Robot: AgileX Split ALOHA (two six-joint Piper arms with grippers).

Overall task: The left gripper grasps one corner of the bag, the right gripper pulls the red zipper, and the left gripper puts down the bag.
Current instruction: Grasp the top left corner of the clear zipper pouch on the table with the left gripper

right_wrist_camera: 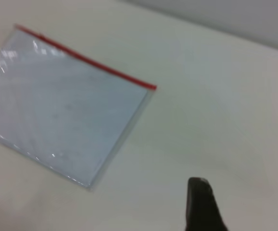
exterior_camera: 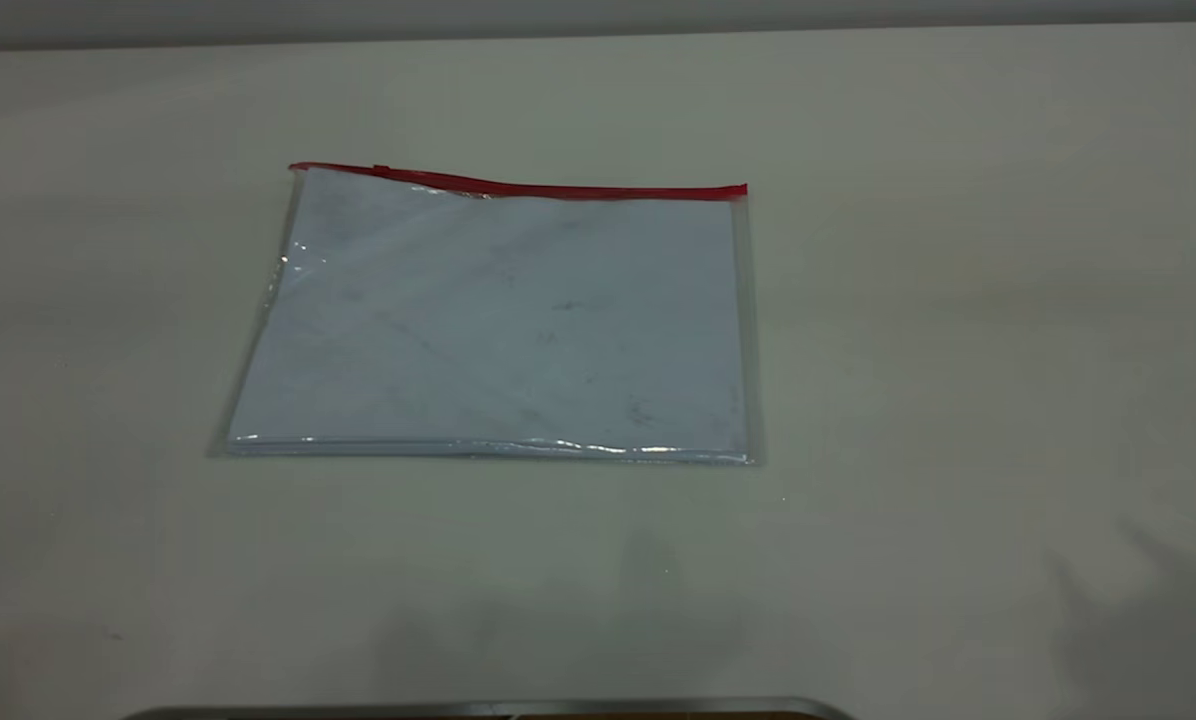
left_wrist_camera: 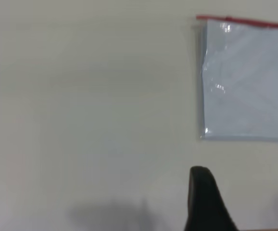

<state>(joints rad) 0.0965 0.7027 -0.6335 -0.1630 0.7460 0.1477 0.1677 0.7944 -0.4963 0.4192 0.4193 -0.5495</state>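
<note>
Lying flat on the pale surface (exterior_camera: 958, 300), the bag (exterior_camera: 498, 320) is a clear pouch with white paper inside. In the exterior view it sits a little left of the middle, and neither of my arms shows there.

The red zipper (exterior_camera: 518, 184) runs along the bag's far long edge. Its small slider tab (exterior_camera: 381, 170) sits near the left end of the strip. The bag corner (exterior_camera: 294, 170) at that left end is clear plastic and lies down on the surface, with nothing touching it.

My left gripper (left_wrist_camera: 247, 199) hangs above bare surface, well apart from the bag. From its wrist view I see 1 blunt black finger (left_wrist_camera: 206, 199) and a sliver of the other at the frame edge, so the jaws stand wide apart and hold nothing.

My right gripper (right_wrist_camera: 247, 207) also hangs over bare surface, apart from the bag's right end. Its wrist view shows 1 dark finger (right_wrist_camera: 202, 204) and a trace of the second at the edge; these jaws are spread too, and empty.
</note>
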